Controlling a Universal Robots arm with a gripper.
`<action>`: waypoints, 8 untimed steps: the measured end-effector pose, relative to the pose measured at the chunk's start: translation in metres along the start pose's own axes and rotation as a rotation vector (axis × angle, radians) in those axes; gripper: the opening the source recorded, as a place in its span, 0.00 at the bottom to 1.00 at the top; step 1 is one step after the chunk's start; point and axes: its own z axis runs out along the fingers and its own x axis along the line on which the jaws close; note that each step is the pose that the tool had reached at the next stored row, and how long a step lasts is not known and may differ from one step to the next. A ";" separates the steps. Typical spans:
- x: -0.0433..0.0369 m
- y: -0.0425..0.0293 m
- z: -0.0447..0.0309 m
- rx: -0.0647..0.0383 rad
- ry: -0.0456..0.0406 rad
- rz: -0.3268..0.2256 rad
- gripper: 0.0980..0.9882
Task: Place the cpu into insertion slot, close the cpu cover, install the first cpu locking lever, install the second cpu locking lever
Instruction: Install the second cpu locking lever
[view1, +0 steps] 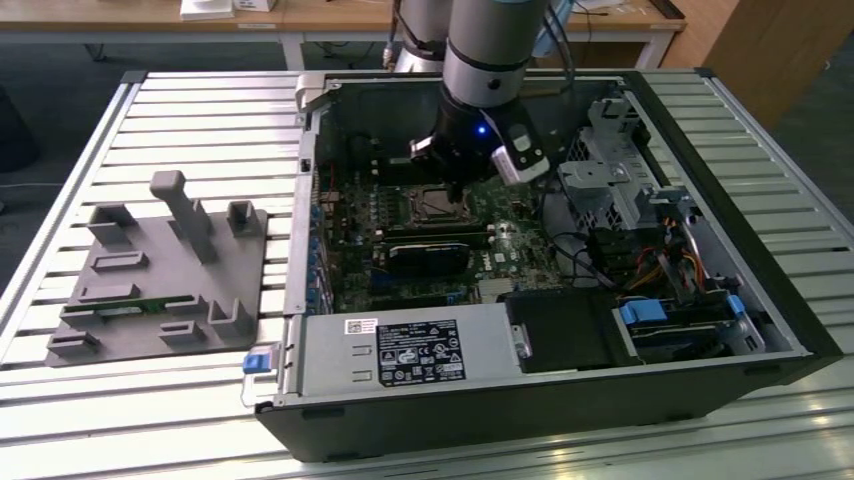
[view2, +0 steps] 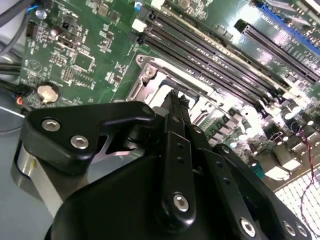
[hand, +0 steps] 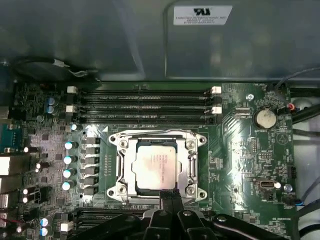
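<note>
One chip matters here — the cpu (hand: 155, 169) lies flat in the insertion slot (hand: 114, 172), with the cpu cover (hand: 186, 146) seemingly lowered around it. The gripper (hand: 167, 196) hangs just off the socket's near edge, fingers drawn narrow and holding nothing, as far as can be judged. Around the socket, the motherboard (hand: 240, 160) is crowded — memory slots (hand: 145, 106) one side, capacitors (hand: 68, 160) another.

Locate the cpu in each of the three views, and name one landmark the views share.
Exterior view: cpu mid-motherboard, just below the gripper.
First wrist view: cpu central, framed by the cpu cover.
Second wrist view: cannot tell; the gripper blocks the socket.
Shared landmark: long black memory slots.
</note>
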 end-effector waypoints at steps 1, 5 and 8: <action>0.0000 -0.0003 0.0013 0.000 0.0019 0.000 0.01; -0.0002 -0.0054 0.0038 0.000 0.0068 0.001 0.01; -0.0002 -0.0113 0.0039 0.000 0.0075 0.001 0.01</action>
